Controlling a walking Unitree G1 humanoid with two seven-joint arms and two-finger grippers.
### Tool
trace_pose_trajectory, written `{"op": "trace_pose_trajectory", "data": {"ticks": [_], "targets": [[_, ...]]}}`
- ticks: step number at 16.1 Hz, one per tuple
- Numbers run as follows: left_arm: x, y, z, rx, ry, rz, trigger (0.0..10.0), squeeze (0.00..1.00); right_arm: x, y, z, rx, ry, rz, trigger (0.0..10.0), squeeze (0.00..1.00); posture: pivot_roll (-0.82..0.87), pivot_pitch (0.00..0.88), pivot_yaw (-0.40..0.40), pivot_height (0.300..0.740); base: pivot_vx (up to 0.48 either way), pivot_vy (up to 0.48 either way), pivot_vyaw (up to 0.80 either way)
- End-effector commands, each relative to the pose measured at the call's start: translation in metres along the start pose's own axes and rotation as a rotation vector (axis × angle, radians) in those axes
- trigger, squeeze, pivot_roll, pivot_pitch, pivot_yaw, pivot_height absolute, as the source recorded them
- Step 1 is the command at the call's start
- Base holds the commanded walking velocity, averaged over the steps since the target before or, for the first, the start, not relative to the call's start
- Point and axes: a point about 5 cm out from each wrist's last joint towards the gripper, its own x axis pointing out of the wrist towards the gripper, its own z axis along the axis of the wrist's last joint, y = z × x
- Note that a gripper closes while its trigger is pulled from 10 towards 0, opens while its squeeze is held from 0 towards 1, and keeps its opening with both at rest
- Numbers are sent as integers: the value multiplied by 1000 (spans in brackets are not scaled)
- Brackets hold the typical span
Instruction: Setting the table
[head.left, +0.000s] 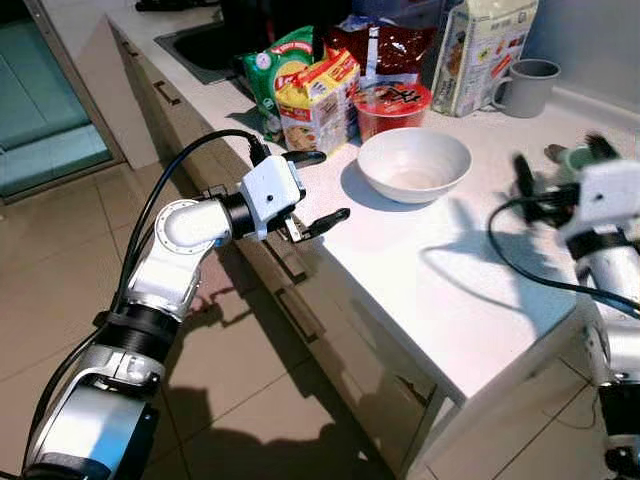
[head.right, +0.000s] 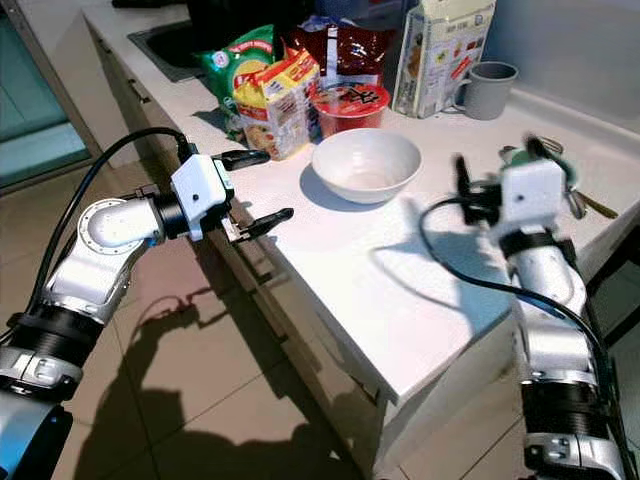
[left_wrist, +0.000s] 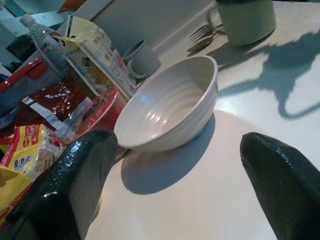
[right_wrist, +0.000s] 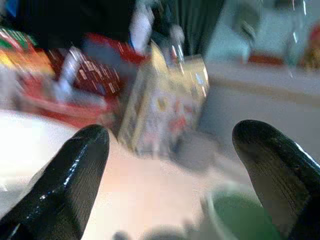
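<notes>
A white ribbed bowl (head.left: 414, 164) stands empty on the pale countertop (head.left: 470, 280). My left gripper (head.left: 325, 185) is open at the counter's left edge, a short way from the bowl (left_wrist: 170, 107), with nothing between its fingers. My right gripper (head.right: 500, 160) hovers open over the counter's right side, blurred, just in front of a green cup (right_wrist: 240, 220). Cutlery (head.right: 590, 205) lies beside that cup.
Food packs crowd the counter behind the bowl: a green bag (head.left: 275, 70), a yellow box (head.left: 318, 100), a red noodle cup (head.left: 392, 105) and a tall white pack (head.left: 480, 50). A grey mug (head.left: 525, 86) stands at the back right, a sink (head.left: 200, 45) at the back left. Drawers front the tiled floor (head.left: 60, 290).
</notes>
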Motion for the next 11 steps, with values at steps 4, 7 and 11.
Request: {"op": "trace_pose_trajectory", "data": {"ticks": [4, 7, 11], "targets": [[-3, 1, -3, -4, 18, 28, 10000, 0, 6, 6, 7, -43, -47, 33, 10000, 0, -25, 0, 90, 740, 0, 0, 0], [-3, -1, -3, -25, 17, 35, 10000, 0, 13, 0, -8, -51, 63, 16, 10000, 0, -27, 0, 88, 740, 0, 0, 0], [-2, -4, -2, -39, 9, 47, 10000, 0, 30, 5, -25, -50, 185, 78, 10000, 0, -15, 0, 70, 740, 0, 0, 0]]}}
